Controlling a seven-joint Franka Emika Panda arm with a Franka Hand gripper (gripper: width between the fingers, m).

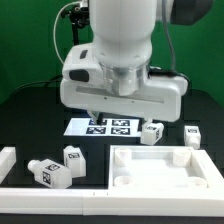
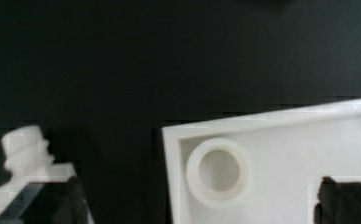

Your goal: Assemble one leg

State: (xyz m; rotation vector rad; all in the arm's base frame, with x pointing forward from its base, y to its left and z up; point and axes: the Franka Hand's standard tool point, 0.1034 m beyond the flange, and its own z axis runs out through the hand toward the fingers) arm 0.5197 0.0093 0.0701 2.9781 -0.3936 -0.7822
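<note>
Several legs, small white posts with tag stickers, lie on the black table. One leg (image 1: 152, 131) and another (image 1: 192, 135) are at the exterior view's right, behind the panel. Two more (image 1: 72, 157) (image 1: 48, 172) lie at the left front. My gripper (image 1: 105, 112) hangs above the table over the middle, its fingertips mostly hidden under the hand. In the wrist view the gripper (image 2: 198, 205) is open and empty. Its dark fingers (image 2: 52, 205) stand wide apart above the panel's corner. One leg (image 2: 26, 152) shows beside a finger.
The large white square panel (image 1: 205, 172) with a raised rim lies at the front right; its corner with a round hole (image 2: 221, 170) shows in the wrist view. The marker board (image 1: 110, 127) lies behind it. A white L-shaped wall (image 1: 40, 192) runs along the front left.
</note>
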